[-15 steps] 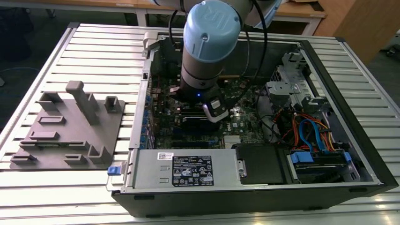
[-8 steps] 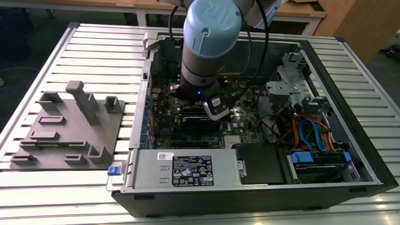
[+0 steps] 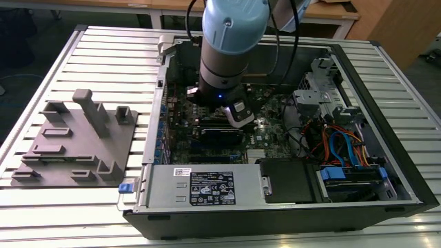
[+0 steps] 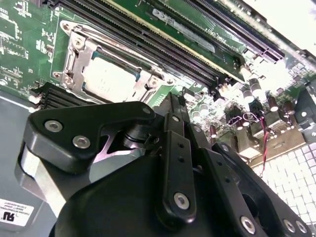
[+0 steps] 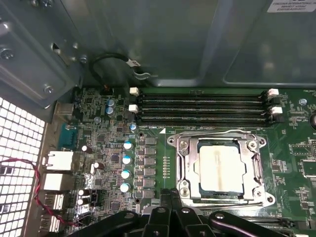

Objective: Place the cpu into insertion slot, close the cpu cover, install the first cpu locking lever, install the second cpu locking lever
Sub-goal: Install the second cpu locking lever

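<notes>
Cpu seated flat in the slot, pale face showing through the cover, which looks lowered over it, probably so the levers can clamp it down. Levers along the socket sides hard to judge, perhaps latched. Gripper poised just beside the socket, inside the open case on the worktop. Fingers pressed together, holding nothing.

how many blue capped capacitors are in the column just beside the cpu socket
4, in the first wrist view, in one column beside the insertion slot: first, second, third, fourth. More blue ones stand farther off.
</notes>
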Motion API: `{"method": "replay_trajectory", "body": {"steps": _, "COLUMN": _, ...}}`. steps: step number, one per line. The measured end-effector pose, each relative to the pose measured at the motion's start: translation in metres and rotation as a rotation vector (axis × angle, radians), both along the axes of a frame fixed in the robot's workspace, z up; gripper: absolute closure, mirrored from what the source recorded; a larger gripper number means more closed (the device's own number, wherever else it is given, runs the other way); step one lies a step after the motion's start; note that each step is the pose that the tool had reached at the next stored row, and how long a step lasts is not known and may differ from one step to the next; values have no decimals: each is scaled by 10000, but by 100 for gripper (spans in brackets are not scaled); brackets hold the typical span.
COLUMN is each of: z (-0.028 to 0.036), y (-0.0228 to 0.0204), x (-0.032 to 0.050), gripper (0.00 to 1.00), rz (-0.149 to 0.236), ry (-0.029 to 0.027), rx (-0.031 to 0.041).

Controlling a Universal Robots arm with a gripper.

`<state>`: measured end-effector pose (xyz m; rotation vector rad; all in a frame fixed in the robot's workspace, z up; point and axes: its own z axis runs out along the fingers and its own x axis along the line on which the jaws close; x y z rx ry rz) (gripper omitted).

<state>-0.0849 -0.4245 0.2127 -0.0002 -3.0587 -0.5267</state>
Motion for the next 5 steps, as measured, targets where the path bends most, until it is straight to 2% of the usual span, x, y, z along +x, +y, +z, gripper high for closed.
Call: {"method": "replay_trajectory", "body": {"steps": 5, "z": 3, "y": 0, "x": 0, "gripper": 89, "rz": 0, "ry": 0, "rx": 0}}
